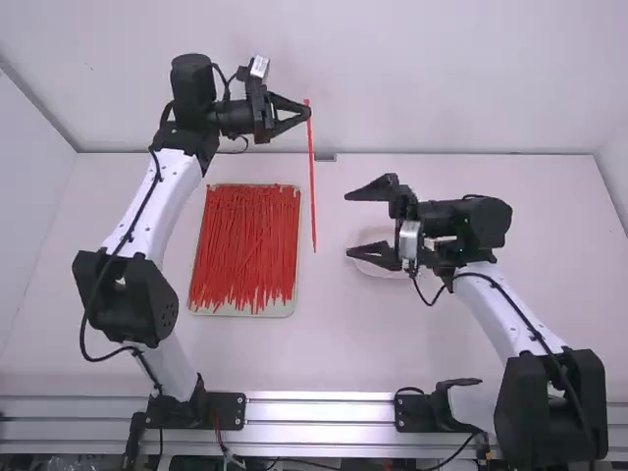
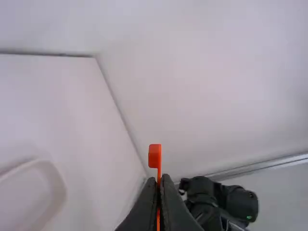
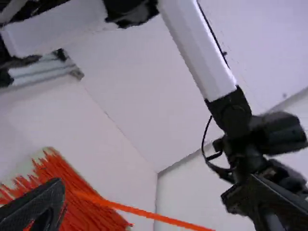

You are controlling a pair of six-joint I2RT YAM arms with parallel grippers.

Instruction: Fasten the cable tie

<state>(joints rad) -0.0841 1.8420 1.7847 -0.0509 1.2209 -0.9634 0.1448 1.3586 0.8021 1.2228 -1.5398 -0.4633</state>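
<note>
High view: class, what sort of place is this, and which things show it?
Probably a robotics lab bench: the left arm and right arm stand on a metal rail at a white walled table, with a tray of red cable ties and one cable tie held in the left gripper.

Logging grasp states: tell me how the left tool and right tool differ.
The left tool is shut on one orange cable tie; the right tool is open and holds nothing. The left tool is raised near the back wall; the right tool sits lower, beside the tie's free end. Both are black and two-fingered.
</note>
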